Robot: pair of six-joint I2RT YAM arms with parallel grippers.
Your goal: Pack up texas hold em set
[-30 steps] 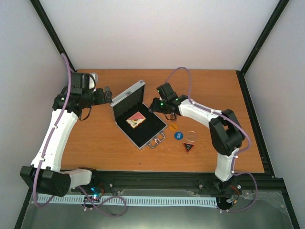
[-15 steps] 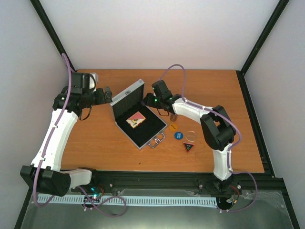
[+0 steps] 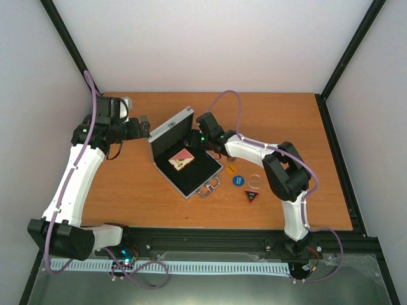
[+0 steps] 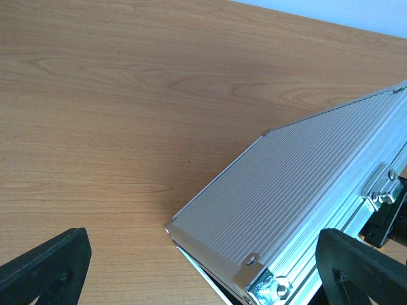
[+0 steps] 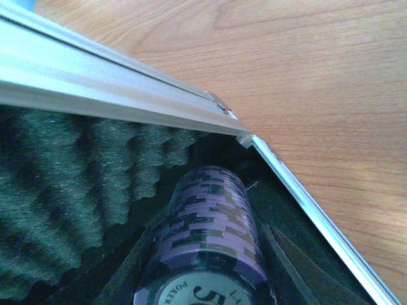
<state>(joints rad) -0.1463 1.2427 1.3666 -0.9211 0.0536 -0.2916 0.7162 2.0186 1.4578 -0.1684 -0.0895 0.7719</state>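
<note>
The right gripper [image 3: 193, 137] clasped a purple poker-chip stack [image 5: 206, 235] low in the far corner of the open silver aluminium case [image 3: 166, 171], at one o'clock from the red card deck [image 3: 181, 159] already inside. At four o'clock from the case, the round orange disc [image 3: 232, 169], blue disc [image 3: 238, 180], clear disc [image 3: 255, 181] and dark triangular button [image 3: 252, 196] lay unpacked, so packing seemed about half done. The left gripper [image 3: 144, 124] hung wide open and empty behind the lid [image 3: 172, 127].

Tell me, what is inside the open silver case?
A red card deck lies on the black lining. At the far corner the right tool holds a purple chip stack inside. What lies under that tool is hidden.
</note>
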